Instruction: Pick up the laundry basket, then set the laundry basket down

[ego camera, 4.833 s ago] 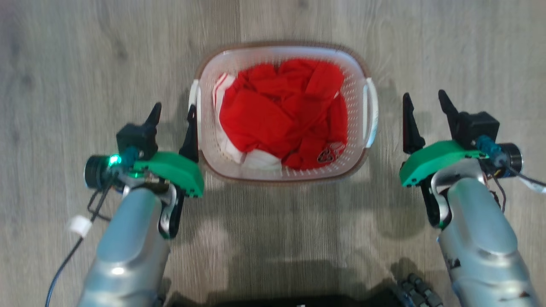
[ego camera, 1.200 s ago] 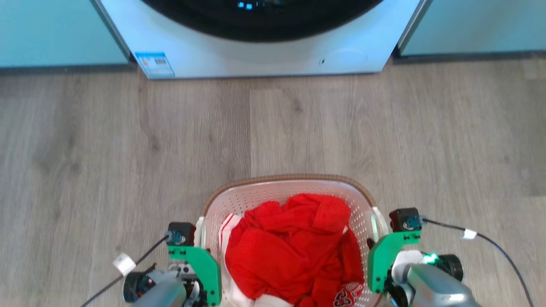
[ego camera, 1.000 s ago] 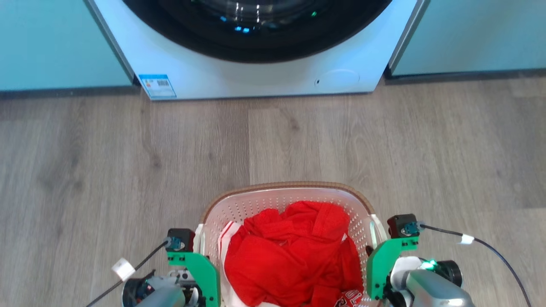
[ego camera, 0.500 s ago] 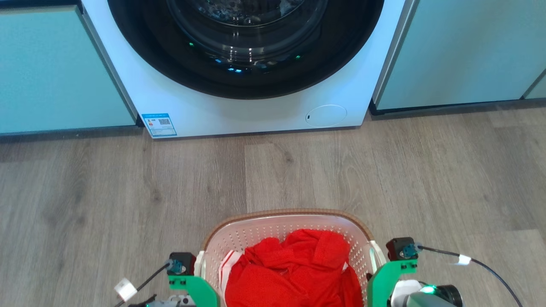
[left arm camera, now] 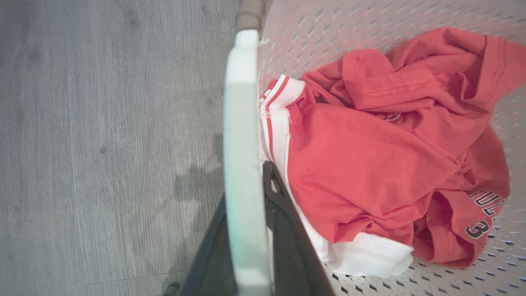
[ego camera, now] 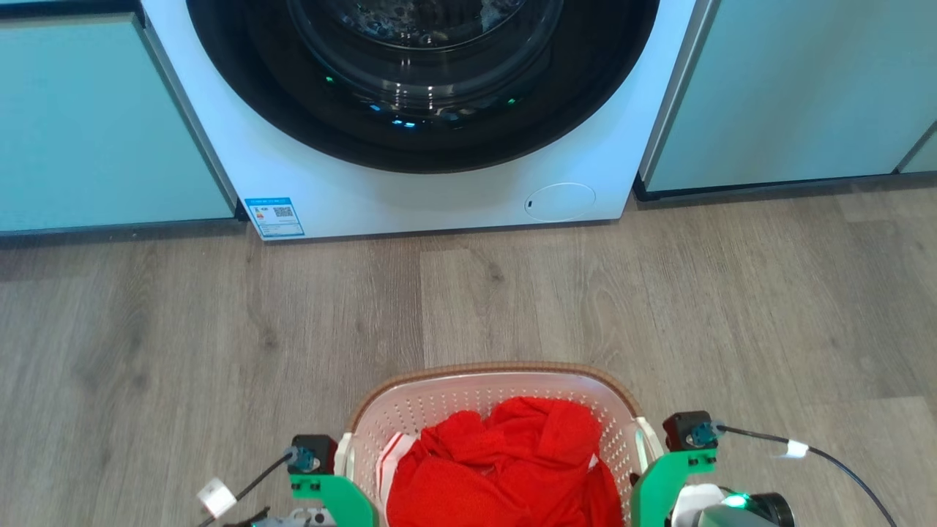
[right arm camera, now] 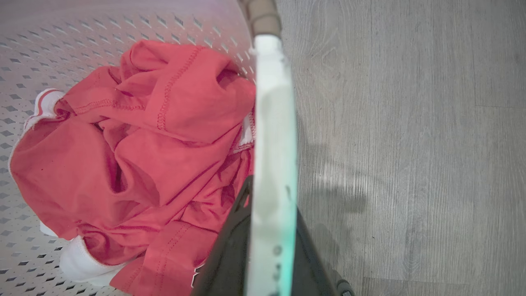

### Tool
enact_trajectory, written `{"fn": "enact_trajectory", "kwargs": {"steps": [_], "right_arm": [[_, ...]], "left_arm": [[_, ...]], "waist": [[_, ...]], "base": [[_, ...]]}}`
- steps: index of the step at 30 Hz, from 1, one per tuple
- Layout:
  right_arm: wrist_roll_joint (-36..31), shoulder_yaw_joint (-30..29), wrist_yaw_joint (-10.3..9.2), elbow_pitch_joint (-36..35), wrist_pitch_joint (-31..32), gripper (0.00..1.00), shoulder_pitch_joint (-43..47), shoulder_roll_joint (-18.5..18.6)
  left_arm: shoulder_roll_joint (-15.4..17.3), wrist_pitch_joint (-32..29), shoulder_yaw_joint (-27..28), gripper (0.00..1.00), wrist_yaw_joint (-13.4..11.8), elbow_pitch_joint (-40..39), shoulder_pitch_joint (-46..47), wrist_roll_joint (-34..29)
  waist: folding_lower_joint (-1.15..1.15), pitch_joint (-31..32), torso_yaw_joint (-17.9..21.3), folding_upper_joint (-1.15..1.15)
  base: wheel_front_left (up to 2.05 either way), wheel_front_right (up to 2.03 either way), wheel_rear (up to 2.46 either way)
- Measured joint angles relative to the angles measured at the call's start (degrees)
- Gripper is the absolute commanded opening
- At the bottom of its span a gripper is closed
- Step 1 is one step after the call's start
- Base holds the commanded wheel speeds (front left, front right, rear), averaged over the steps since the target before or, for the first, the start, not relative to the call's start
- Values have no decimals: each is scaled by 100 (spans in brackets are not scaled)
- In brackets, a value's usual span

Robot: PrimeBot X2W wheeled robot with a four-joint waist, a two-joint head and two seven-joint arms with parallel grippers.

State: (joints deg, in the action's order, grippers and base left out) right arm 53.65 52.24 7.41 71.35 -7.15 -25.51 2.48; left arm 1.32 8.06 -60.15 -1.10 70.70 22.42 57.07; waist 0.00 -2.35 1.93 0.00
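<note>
nearest, at the bottom edge of the head view: laundry basket (ego camera: pixel 432 401), white, perforated, brown-rimmed, holding crumpled red clothing (ego camera: pixel 505 476). gripped by both white side handles, left gripper (left arm camera: pixel 246 197) jaws closed on one, right gripper (right arm camera: pixel 273 205) jaws closed on the other. beyond, grey wood floor (ego camera: pixel 219 315), then a white washing machine (ego camera: pixel 439 197) between teal cabinets (ego camera: pixel 95 124).

brown-rimmed white perforated laundry basket (ego camera: pixel 432 402), red and white clothes (ego camera: pixel 505 468), grey wood-grain floor (ego camera: pixel 219 329)
</note>
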Motion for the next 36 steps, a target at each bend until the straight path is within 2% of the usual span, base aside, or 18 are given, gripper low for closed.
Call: {"fn": "enact_trajectory", "kwargs": {"steps": [26, 36], "right_arm": [[355, 426, 0, 55, -105, 0, -139, 1], [449, 534, 0, 103, -192, 0, -403, 1]], "left_arm": [[8, -24, -234, 0, -66, -13, 90, 271], [8, 18, -290, 0, -127, -25, 310, 342]], "waist": [[0, -96, 26, 0], [0, -390, 25, 0]], "base": [[0, 0, 0], [0, 0, 0]]}}
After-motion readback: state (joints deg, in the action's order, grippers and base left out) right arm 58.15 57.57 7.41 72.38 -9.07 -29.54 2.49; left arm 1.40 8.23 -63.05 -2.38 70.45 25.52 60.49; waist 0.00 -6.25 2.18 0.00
